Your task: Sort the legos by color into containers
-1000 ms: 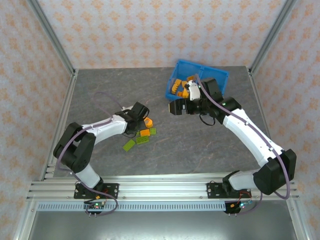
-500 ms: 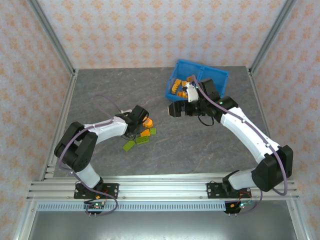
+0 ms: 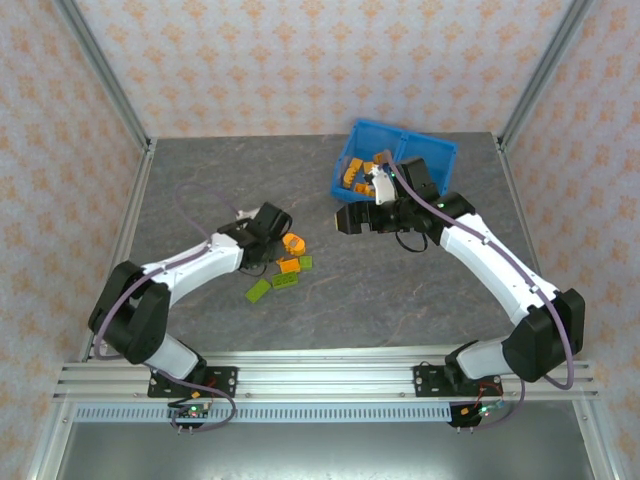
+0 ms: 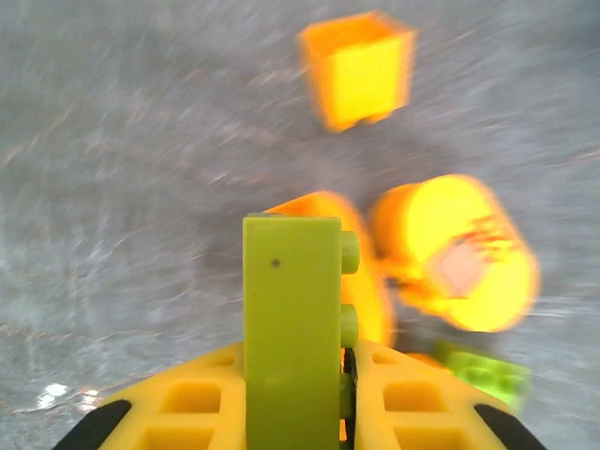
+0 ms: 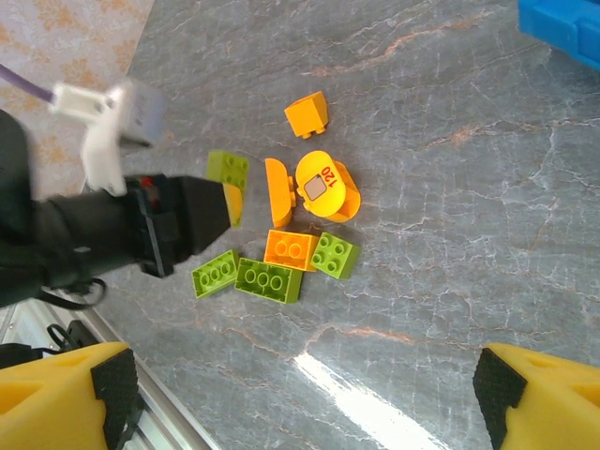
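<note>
While the L gripper (image 4: 298, 401) pinches a lime brick (image 4: 292, 309) upright btwn its yellow fingers (image 4: 150, 414), studs to one side, its arm stretches low from the near-L base w/ elbow bent. Just past the brick, on the grey table (image 3: 200, 190), lie an orange cylinder (image 5: 324, 187) marked 120, an orange cube (image 5: 307, 114) and a thin orange piece (image 5: 277, 192). Green bricks (image 5: 269, 279) and an orange square brick (image 5: 291, 248) touch in a row. The R gripper (image 3: 346, 218) hangs w/ jaws wide, apart from the pile. Its arm arches back over the blue bin (image 3: 432, 152), which has orange legos (image 3: 355, 176) in its view-left compartment.
</note>
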Robot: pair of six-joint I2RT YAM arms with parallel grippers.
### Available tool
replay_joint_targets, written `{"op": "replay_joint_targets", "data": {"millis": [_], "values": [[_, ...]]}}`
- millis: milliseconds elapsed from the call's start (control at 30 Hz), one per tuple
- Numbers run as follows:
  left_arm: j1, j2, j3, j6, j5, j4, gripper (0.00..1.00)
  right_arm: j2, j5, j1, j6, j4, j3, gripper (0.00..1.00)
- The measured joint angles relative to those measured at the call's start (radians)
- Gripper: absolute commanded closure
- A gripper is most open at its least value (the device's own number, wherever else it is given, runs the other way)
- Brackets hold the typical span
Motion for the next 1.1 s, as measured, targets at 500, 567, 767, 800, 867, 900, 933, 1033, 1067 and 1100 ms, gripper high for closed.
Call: {"op": "replay_joint_targets", "data": {"millis": [500,567,767,800,867,900,933,1033,1067,1100], "values": [[-0.178,0.595,1.041,0.306,0.079,0.016,0.88,-0.367,0.475,-0.003,0.094,0.01,-0.097,0.04],[-0.203,0.734,1.223,0.34,0.087,0.01,0.88,-0.417,0.547,-0.005,0.109,0.005,-0.121,0.04],[-0.262,1.11,1.735,0.41,0.104,-0.021,0.87,-0.508,0.65,-0.006,0.15,-0.027,-0.172,0.04],[-0.268,1.135,1.749,0.415,0.104,-0.013,0.87,-0.519,0.66,-0.006,0.155,-0.035,-0.176,0.04],[-0.273,1.16,1.744,0.424,0.104,0.0,0.84,-0.537,0.674,-0.006,0.163,-0.047,-0.182,0.04],[-0.274,1.17,1.738,0.427,0.106,0.01,0.82,-0.545,0.679,-0.006,0.167,-0.051,-0.183,0.04],[-0.273,1.176,1.732,0.43,0.108,0.023,0.79,-0.552,0.684,-0.006,0.169,-0.055,-0.184,0.04],[-0.27,1.192,1.729,0.435,0.127,0.061,0.68,-0.56,0.686,-0.006,0.176,-0.057,-0.184,0.04],[-0.27,1.194,1.729,0.437,0.132,0.072,0.65,-0.56,0.686,-0.006,0.178,-0.056,-0.185,0.04],[-0.27,1.196,1.729,0.439,0.134,0.082,0.62,-0.56,0.686,-0.006,0.182,-0.056,-0.187,0.04]]}}
